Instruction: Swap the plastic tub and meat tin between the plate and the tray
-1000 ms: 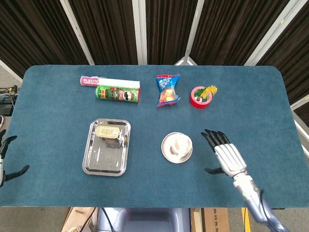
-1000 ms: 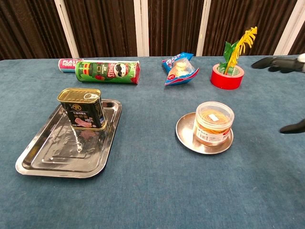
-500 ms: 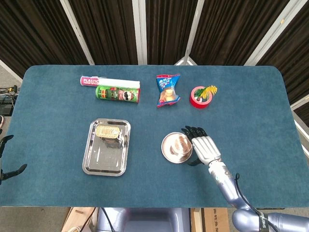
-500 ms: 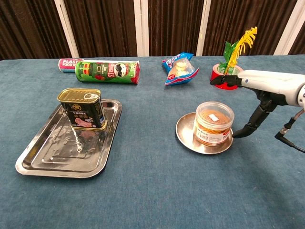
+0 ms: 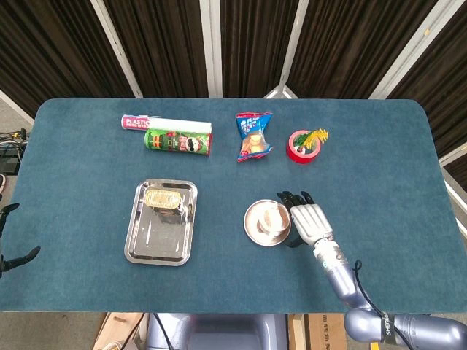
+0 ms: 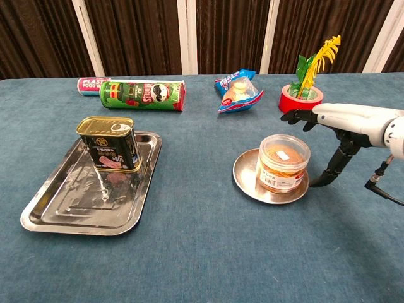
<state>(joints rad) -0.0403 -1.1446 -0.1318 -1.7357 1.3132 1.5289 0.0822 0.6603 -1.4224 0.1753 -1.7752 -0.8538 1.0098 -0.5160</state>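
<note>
— Starting at the left tabletop (image 5: 87, 168) edge, what's there?
— The left hand (image 5: 9, 240), fingers apart, holding nothing, off the edge and well left of the tray (image 5: 143, 248). The meat tin (image 6: 110, 143) stands upright at the tray's far end; bare cloth lies between tray and plate (image 6: 246, 180).
— And right of the tray?
— The plastic tub (image 6: 282, 163) sits on the plate. The right hand (image 5: 310, 221) is just beside the tub's right, fingers spread, thumb low near the plate rim, gripping nothing.
— Do the views differ?
— Only the head view shows the left hand; the chest view shows the gap between the tub and the right hand's fingers (image 6: 295, 116).
</note>
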